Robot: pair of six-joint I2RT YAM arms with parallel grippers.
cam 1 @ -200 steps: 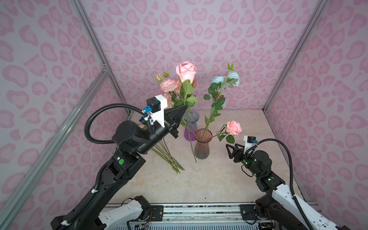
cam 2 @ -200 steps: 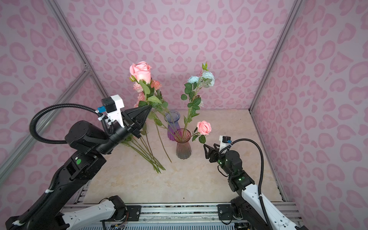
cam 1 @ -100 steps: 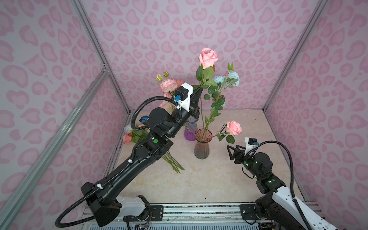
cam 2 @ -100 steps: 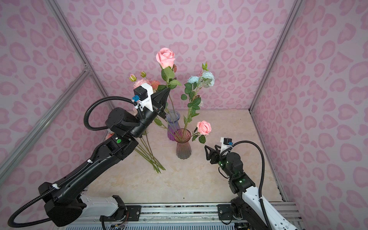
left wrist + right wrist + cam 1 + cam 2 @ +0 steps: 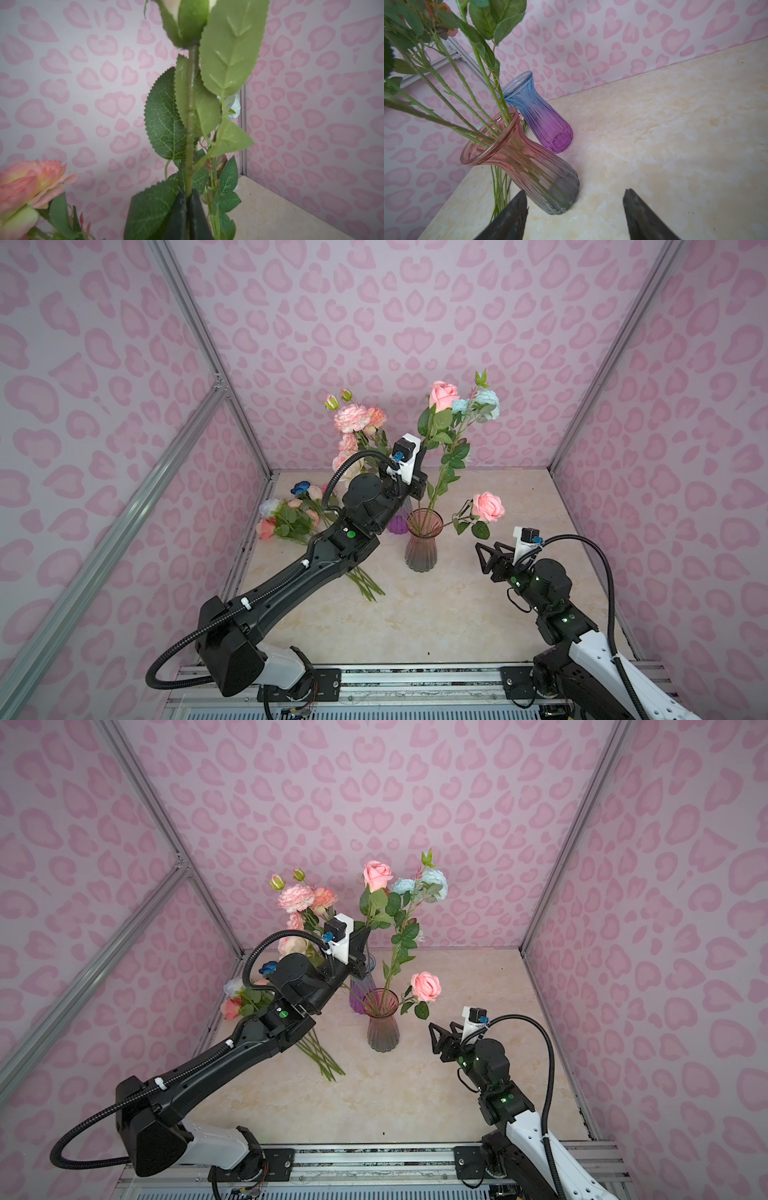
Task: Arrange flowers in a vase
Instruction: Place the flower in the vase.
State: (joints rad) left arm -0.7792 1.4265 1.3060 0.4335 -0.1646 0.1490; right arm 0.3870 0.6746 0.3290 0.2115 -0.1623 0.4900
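My left gripper [image 5: 422, 450] is shut on the green stem [image 5: 190, 124] of a pink rose [image 5: 442, 394], held upright over the pink-grey glass vase [image 5: 422, 547]; the stem's lower end is hidden behind the arm. The vase [image 5: 519, 158] holds several stems, among them pale blue blooms [image 5: 478, 404] and a drooping pink rose [image 5: 487, 506]. In both top views my right gripper [image 5: 482, 558] hovers open to the right of the vase [image 5: 382, 1025], with nothing between its fingers. The held rose [image 5: 377, 874] rises beside the blue blooms.
A blue-to-purple vase [image 5: 542, 116] stands just behind the pink one. Pink and coral peonies [image 5: 353, 418] rise behind my left arm. A pile of loose flowers [image 5: 291, 514] lies at the back left of the marble table [image 5: 415, 614]. Pink patterned walls enclose three sides.
My left arm swung the pink rose from the left to above the vase, then lowered it. The right arm has barely moved.
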